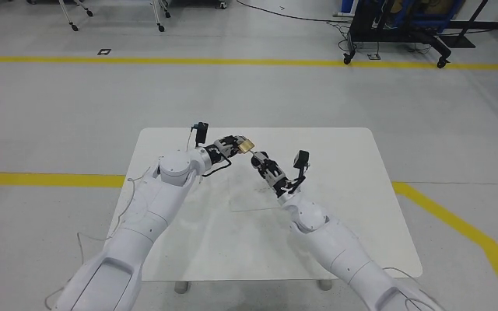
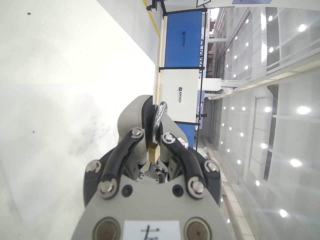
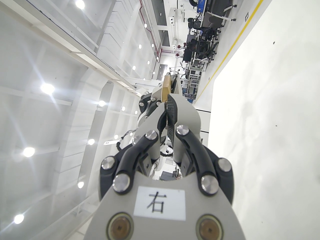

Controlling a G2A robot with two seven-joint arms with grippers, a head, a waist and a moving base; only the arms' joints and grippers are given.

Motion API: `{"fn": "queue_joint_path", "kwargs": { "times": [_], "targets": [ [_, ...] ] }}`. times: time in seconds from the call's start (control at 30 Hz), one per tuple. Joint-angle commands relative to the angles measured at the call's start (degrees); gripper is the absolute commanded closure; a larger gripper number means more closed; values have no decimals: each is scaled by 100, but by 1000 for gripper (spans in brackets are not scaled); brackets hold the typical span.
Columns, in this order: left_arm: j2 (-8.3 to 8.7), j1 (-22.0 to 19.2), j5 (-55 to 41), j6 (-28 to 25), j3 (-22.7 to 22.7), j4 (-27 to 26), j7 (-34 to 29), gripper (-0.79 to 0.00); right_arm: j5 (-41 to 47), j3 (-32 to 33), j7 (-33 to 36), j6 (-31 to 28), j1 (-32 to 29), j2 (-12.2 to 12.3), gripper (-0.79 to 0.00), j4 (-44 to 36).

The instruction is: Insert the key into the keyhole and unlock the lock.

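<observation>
On grey floor (image 1: 233,97), white table (image 1: 350,210), yellow lines (image 1: 233,61), left pincer (image 2: 157,116) gripping lock (image 2: 154,153).

Lighting is bright and even from rows of ceiling lamps (image 3: 47,88), which flare into star-shaped glare in both wrist views, the white desk (image 2: 62,63) is washed out to near-white, and straight lines bow toward those views' edges.
</observation>
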Motion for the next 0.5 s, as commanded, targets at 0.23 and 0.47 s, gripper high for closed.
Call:
{"fn": "queue_joint_path", "kwargs": {
  "times": [0.23, 0.47],
  "targets": [
    [-20, 2, 36, 40, -28, 4, -36, 0, -604, -44, -576, 55, -61, -123, 0, -62],
    [-40, 8, 107, 53, -14, -8, -94, 0, -761, 6, -661, 129, -55, -207, 0, -68]
  ]
}}
